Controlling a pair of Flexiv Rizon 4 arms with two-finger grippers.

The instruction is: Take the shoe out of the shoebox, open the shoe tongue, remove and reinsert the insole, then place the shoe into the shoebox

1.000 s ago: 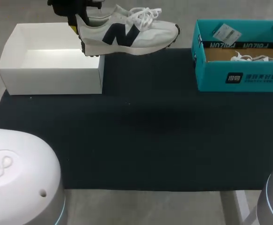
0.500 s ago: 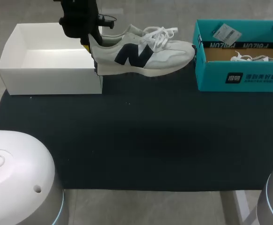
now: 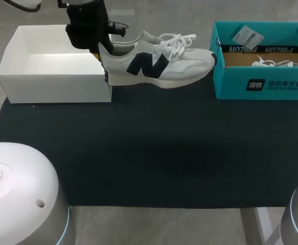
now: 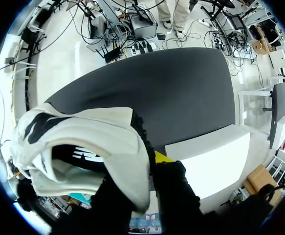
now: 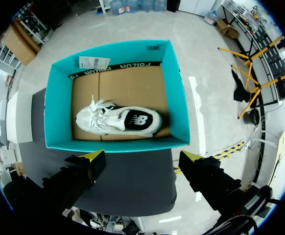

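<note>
A white sneaker with a navy letter on its side [image 3: 156, 62] hangs at the mat's far edge, toe toward the teal box. My left gripper [image 3: 99, 51] is shut on its heel, right beside the white shoebox [image 3: 56, 81]. In the left wrist view the heel collar [image 4: 108, 147] fills the space between the fingers, and one yellow fingertip [image 4: 162, 157] shows beside it. My right gripper [image 5: 142, 159] stands open above the near wall of the teal box [image 5: 115, 145]. A second white sneaker [image 5: 118, 120] lies inside that box.
The white shoebox is open and shows nothing inside. The teal box [image 3: 261, 84] stands at the back right with a paper tag [image 3: 247, 35] on its far flap. A black mat [image 3: 154, 148] covers the table between and in front of the boxes.
My left arm has carried the sneaker to the right and down, from over the white box's far corner to the mat's far edge. The right gripper has stayed put.
</note>
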